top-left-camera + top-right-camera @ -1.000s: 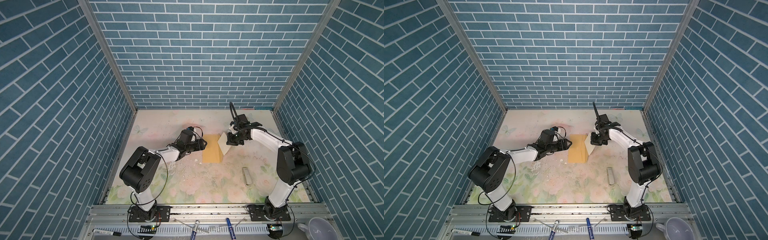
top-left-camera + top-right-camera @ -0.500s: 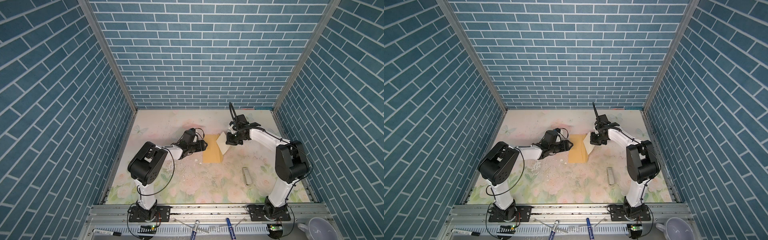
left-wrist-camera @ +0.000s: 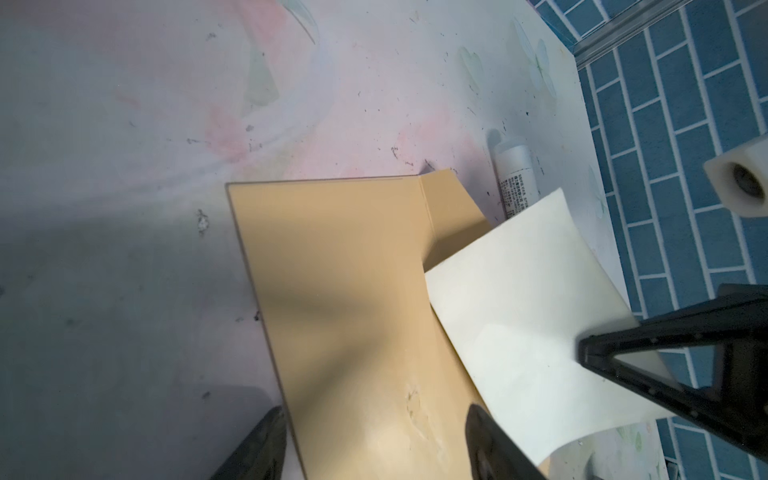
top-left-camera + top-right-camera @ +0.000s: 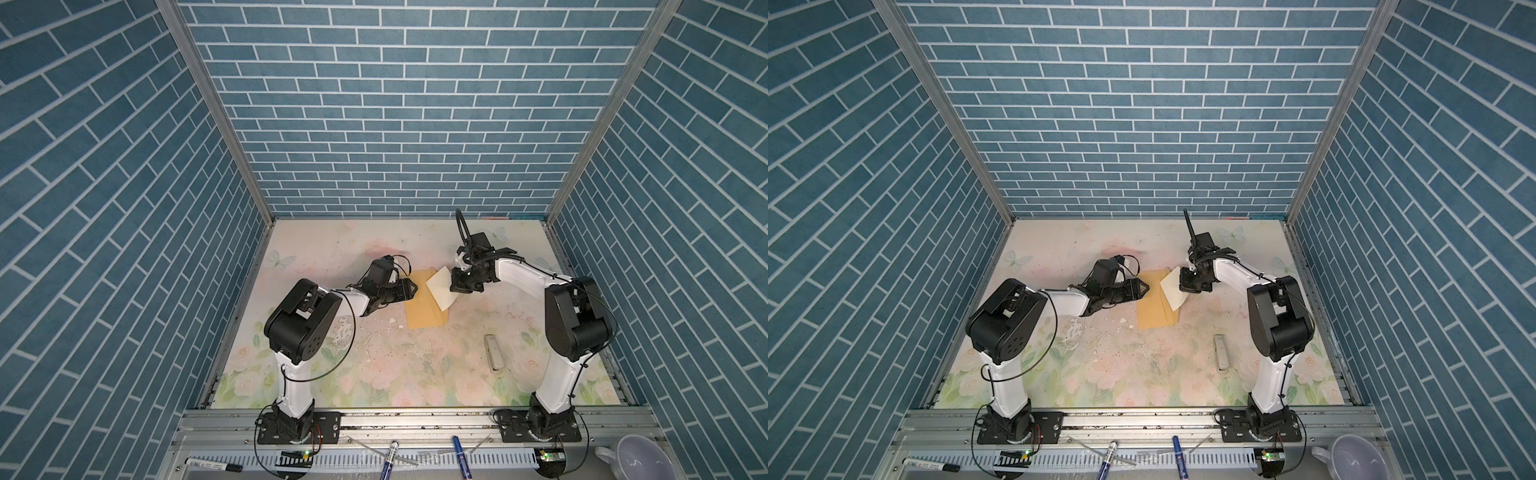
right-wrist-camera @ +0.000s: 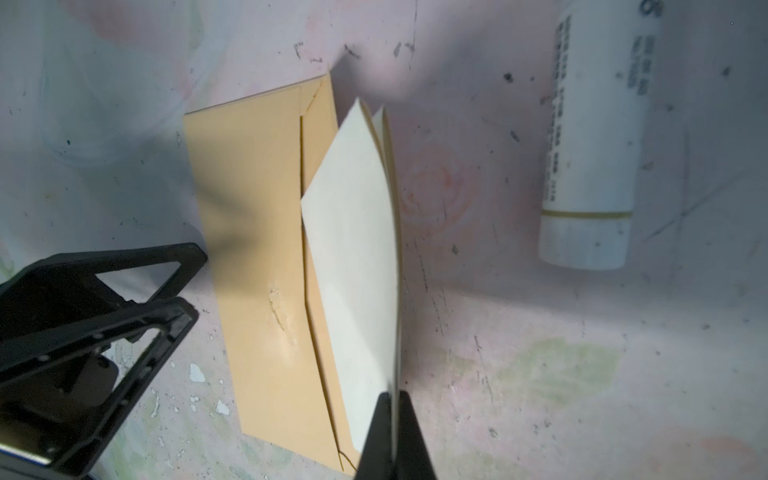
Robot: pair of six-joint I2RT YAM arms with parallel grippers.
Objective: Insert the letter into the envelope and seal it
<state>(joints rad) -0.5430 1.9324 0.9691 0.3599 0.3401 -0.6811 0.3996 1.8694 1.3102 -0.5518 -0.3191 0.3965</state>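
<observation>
The envelope (image 4: 422, 316) is laid flat at table (image 4: 374, 365) centre, flap open; the left gripper (image 4: 412, 287) is poised beside it, jaws apart. The folded letter (image 5: 353, 249) is clamped by the right gripper (image 5: 392, 419) over the flap; insertion and sealing remain.

Blue brick-patterned walls (image 4: 374, 124) with white mortar lines enclosed three sides. Aluminium corner posts (image 4: 217, 112) rose from a scuffed, evenly lit floral tabletop (image 4: 415, 374).

White links (image 4: 297, 386), bulky black joints (image 4: 301, 322), looping black cables (image 4: 353, 332); left claw (image 5: 198, 281) black, triangular-framed.
</observation>
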